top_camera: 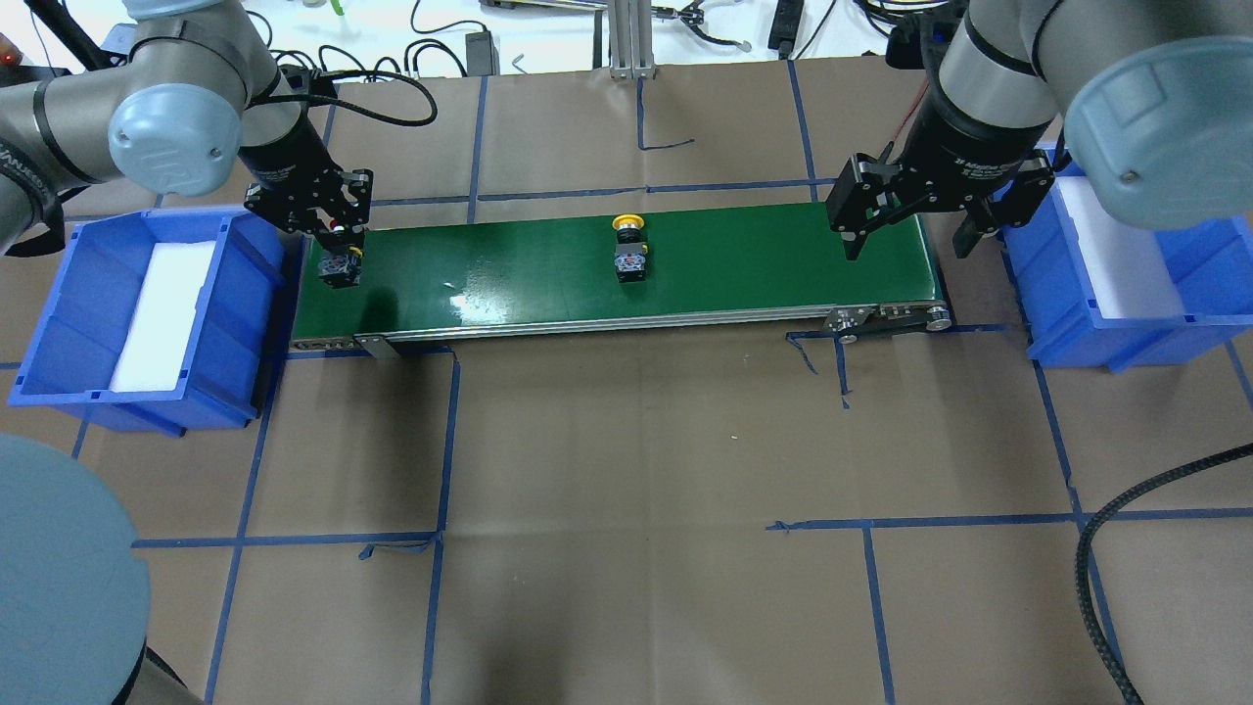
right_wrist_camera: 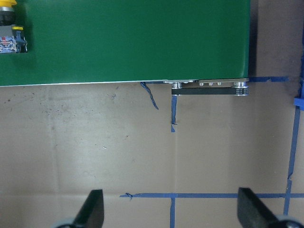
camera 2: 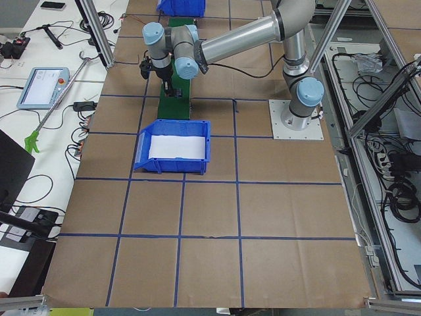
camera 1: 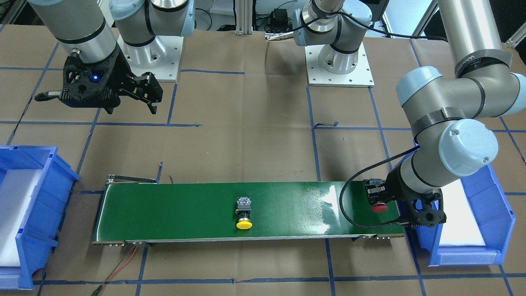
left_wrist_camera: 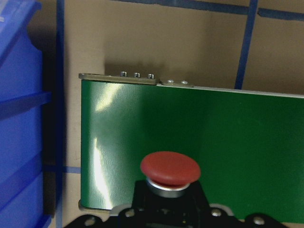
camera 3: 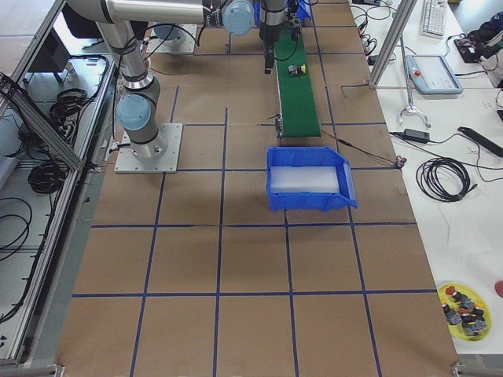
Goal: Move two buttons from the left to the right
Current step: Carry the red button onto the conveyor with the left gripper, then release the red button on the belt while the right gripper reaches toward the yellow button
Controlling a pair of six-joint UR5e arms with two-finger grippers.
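A red button (camera 1: 380,207) sits at the robot's left end of the green conveyor belt (camera 1: 185,209), with my left gripper (top_camera: 339,257) shut on its body. The left wrist view shows its red cap (left_wrist_camera: 170,168) just over the belt (left_wrist_camera: 237,133); I cannot tell whether it touches. A yellow button (top_camera: 628,250) lies on its side at mid-belt, also seen as the yellow button (camera 1: 244,214) from the front. My right gripper (top_camera: 908,240) hangs open and empty above the table, on my side of the belt's other end, its fingers (right_wrist_camera: 95,209) spread wide.
A blue bin (top_camera: 59,323) with a white liner stands off the belt's left end, and another blue bin (top_camera: 1077,333) off its right end. Brown paper with blue tape lines covers the table. A yellow dish of spare parts (camera 3: 468,308) lies far off.
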